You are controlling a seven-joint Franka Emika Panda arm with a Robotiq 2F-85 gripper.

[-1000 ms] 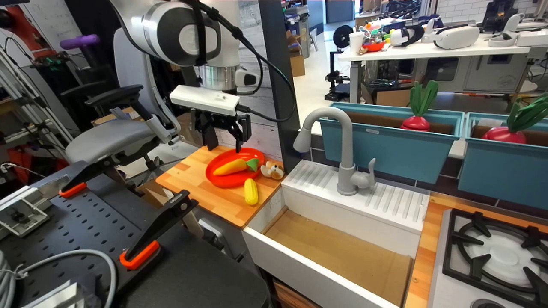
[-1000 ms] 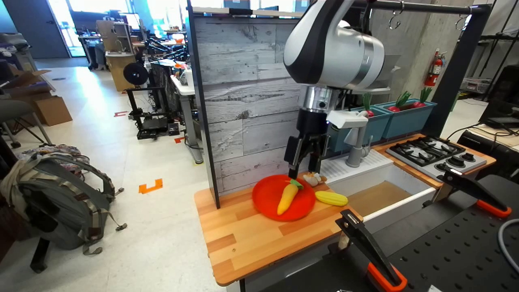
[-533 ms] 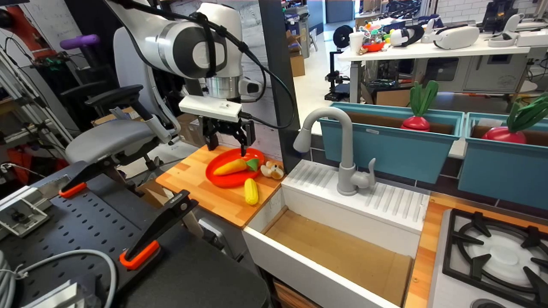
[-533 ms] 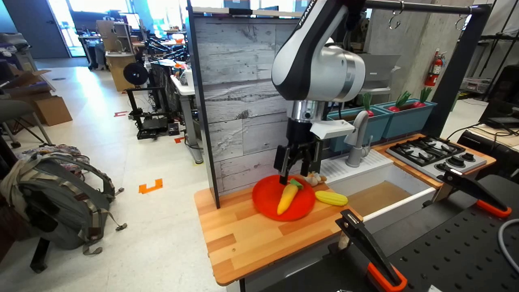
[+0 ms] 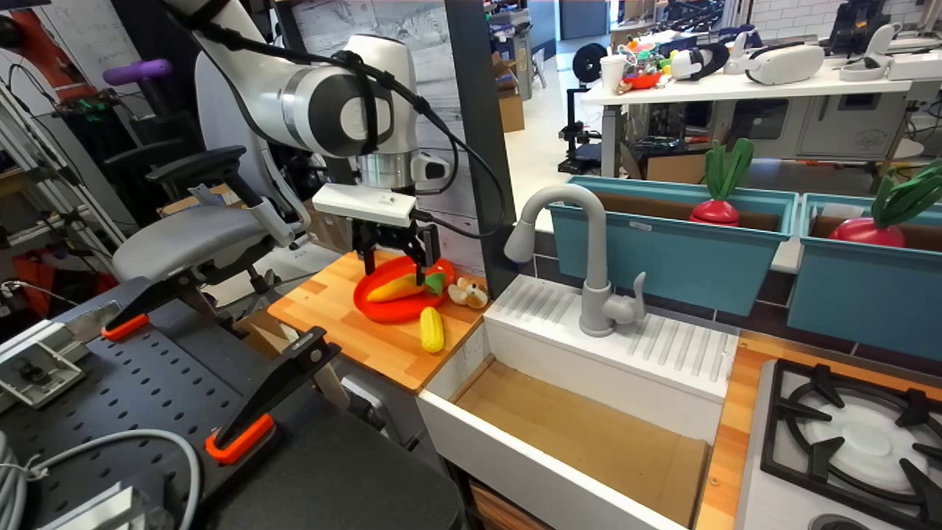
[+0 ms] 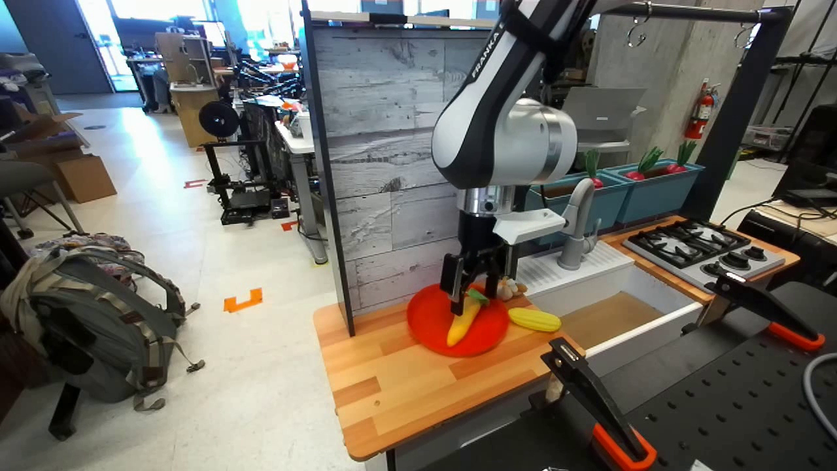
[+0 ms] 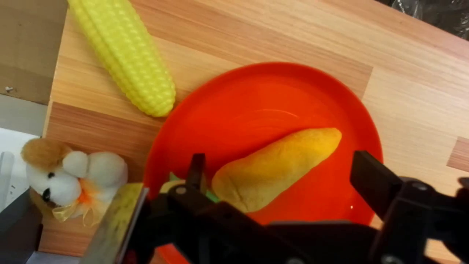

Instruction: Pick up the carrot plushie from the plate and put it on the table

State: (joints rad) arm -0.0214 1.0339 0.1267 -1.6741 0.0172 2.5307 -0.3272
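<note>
The carrot plushie (image 7: 274,170) lies on the red-orange plate (image 7: 256,91), its yellow-orange body slanting across the plate. It shows in both exterior views (image 5: 392,288) (image 6: 462,325), with its green leafy end towards the sink side. A finger partly hides the leaves in the wrist view. My gripper (image 7: 280,154) is open and empty, pointing down just above the plate, also in both exterior views (image 5: 394,274) (image 6: 474,302). Its fingers stand wide apart, one near the leafy end and one past the body's side. I cannot tell whether either touches. The plate rests on the wooden table (image 6: 392,392).
A yellow corn piece (image 7: 132,55) lies beside the plate. A small white and brown plush dog (image 7: 75,176) sits at the plate's edge. The white sink (image 5: 537,471) and grey faucet (image 5: 595,272) adjoin the table. A grey plank wall (image 6: 392,163) stands behind the plate.
My gripper has come down towards the plate, its fingers now low over the carrot plushie. It has stayed open. The plushie, plate and corn have not moved.
</note>
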